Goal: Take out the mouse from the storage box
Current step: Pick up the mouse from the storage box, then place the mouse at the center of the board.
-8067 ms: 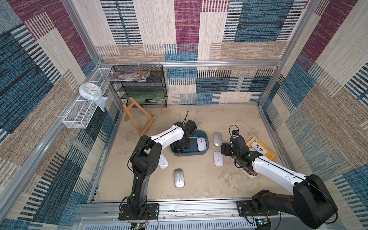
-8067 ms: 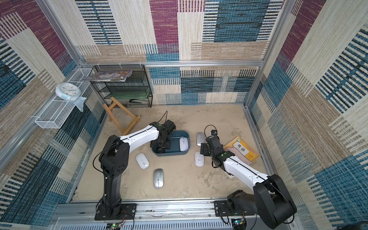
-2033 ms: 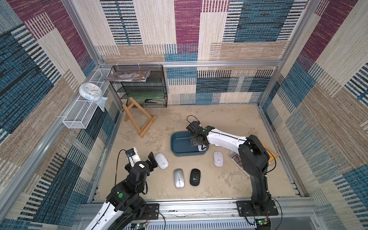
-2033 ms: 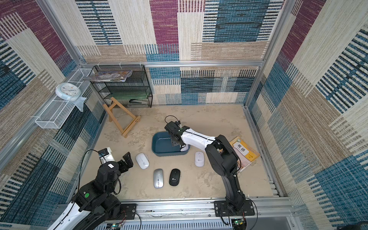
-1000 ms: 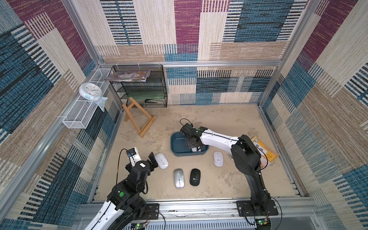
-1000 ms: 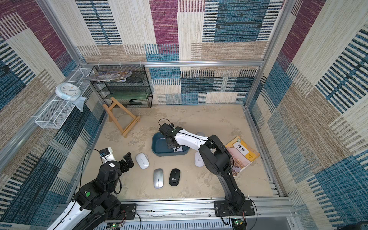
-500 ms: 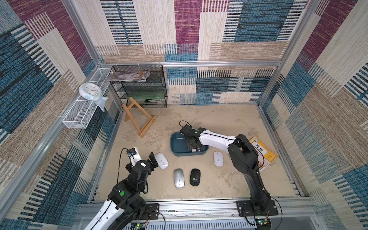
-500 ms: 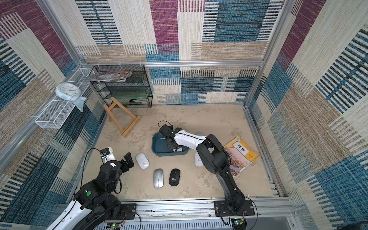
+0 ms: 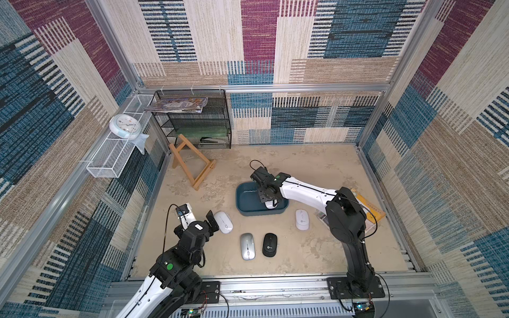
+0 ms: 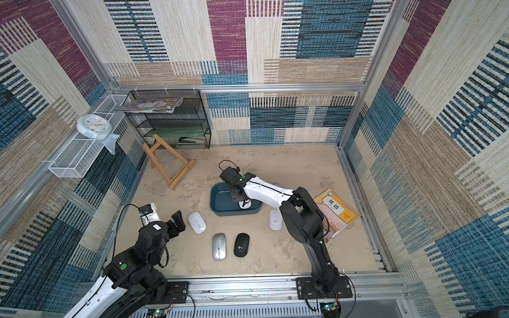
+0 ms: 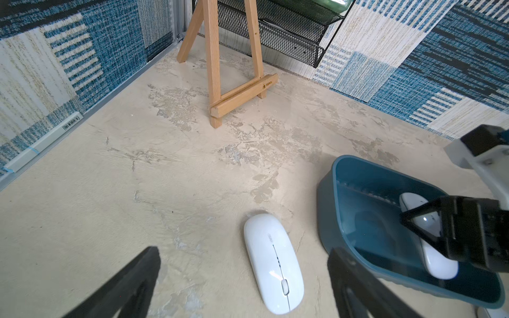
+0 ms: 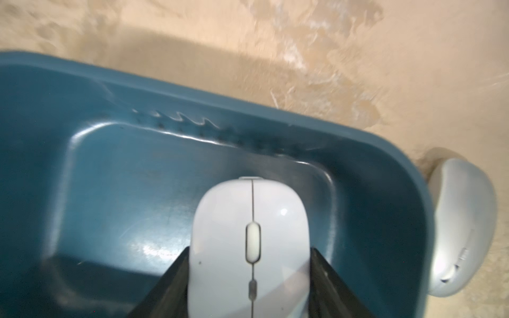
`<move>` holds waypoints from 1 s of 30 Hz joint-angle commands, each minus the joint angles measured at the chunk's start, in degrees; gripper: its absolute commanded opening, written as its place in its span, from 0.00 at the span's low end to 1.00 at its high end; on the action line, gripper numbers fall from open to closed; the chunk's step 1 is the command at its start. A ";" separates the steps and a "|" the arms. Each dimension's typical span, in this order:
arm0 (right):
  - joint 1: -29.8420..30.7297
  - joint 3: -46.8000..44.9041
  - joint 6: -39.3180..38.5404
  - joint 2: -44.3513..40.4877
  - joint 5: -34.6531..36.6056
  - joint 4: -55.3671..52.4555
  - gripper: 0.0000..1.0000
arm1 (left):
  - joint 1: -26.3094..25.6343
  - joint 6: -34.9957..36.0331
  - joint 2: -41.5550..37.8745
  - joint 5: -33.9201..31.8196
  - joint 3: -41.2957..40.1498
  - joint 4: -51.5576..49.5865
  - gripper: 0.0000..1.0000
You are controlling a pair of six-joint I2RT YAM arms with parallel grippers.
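The storage box (image 9: 246, 195) is a dark teal tub in the middle of the floor, seen in both top views (image 10: 220, 198). A white mouse (image 12: 249, 220) lies inside it near its right end (image 9: 271, 205). My right gripper (image 12: 249, 256) reaches down into the box, its black fingers pressed against both sides of this mouse. In the left wrist view the same mouse (image 11: 438, 264) shows between those fingers inside the box (image 11: 344, 192). My left gripper (image 11: 243, 254) hangs open and empty at the front left, above a flat white mouse (image 11: 272, 261) on the floor.
On the floor lie a flat white mouse (image 9: 223, 222), a silver mouse (image 9: 247, 246), a black mouse (image 9: 270, 244) and a white mouse (image 9: 302, 219). Another silver mouse (image 12: 462, 228) rests against the box's outer wall. A book (image 10: 336, 212), a wooden easel (image 9: 192, 168) and a black rack (image 9: 195, 121) stand around.
My right gripper has shut on the white mouse inside the box. The left arm has risen out of the box.
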 commanded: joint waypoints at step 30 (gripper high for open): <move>5.42 -36.47 15.42 -31.87 -7.97 5.46 0.52 | 0.06 1.11 2.80 -5.28 -0.63 2.29 0.99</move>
